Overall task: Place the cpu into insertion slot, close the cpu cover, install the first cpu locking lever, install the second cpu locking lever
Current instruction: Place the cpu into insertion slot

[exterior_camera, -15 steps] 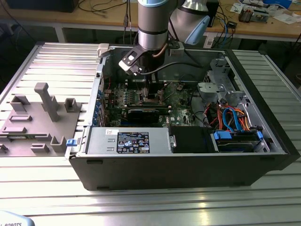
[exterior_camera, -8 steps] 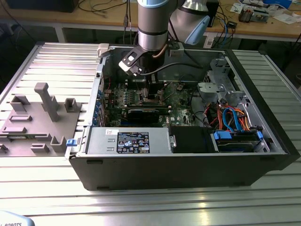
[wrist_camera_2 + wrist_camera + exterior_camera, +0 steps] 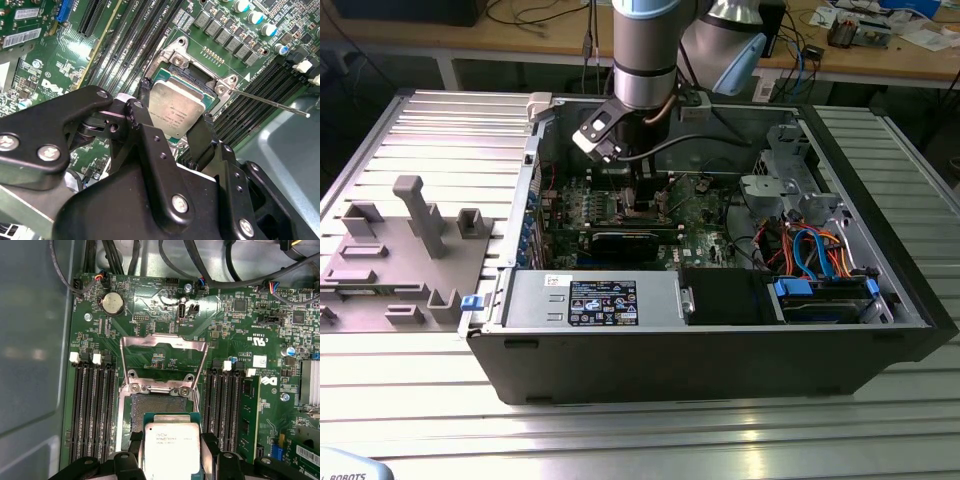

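Observation:
My gripper [image 3: 172, 111] is shut on the cpu [image 3: 176, 107], a flat silver-grey square held by its two opposite edges between the black fingers [image 3: 141, 95]. The cpu [image 3: 171, 447] hangs over the near part of the insertion slot [image 3: 159, 404], whose dark pin field still shows beyond it. Whether the chip touches the slot I cannot tell. The cpu cover [image 3: 164, 342], a silvery frame, is swung open behind the slot. A thin metal locking lever [image 3: 270, 102] sticks out sideways from the slot's corner. In the exterior view the gripper [image 3: 645, 195] is down inside the computer case.
Long black memory slots [image 3: 92, 410] run along both sides of the insertion slot. A black card [image 3: 625, 242] and a grey power supply [image 3: 590, 298] lie nearer the case front. Cables and drive bays [image 3: 810, 260] fill the exterior view's right. Grey fixtures [image 3: 415, 215] stand outside the case.

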You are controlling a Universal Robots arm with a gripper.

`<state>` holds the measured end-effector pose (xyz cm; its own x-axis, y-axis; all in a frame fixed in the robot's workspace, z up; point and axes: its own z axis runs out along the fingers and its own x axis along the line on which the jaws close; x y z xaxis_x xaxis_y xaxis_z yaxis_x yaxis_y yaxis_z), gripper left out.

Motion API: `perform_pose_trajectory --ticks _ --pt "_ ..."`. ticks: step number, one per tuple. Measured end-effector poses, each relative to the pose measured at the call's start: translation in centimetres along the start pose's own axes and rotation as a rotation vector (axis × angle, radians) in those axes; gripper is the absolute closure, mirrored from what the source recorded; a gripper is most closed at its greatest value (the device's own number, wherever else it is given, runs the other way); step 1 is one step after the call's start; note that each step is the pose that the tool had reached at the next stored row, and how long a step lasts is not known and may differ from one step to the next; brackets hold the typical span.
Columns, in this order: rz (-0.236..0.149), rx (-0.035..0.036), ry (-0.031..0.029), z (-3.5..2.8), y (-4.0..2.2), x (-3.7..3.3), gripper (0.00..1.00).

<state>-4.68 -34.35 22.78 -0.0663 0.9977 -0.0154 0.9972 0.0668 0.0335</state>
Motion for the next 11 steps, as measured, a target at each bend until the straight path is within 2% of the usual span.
perform_pose_trajectory --ticks 11 --pt "0.006 0.0001 -0.0002 0.23 -0.01 0.00 0.45"
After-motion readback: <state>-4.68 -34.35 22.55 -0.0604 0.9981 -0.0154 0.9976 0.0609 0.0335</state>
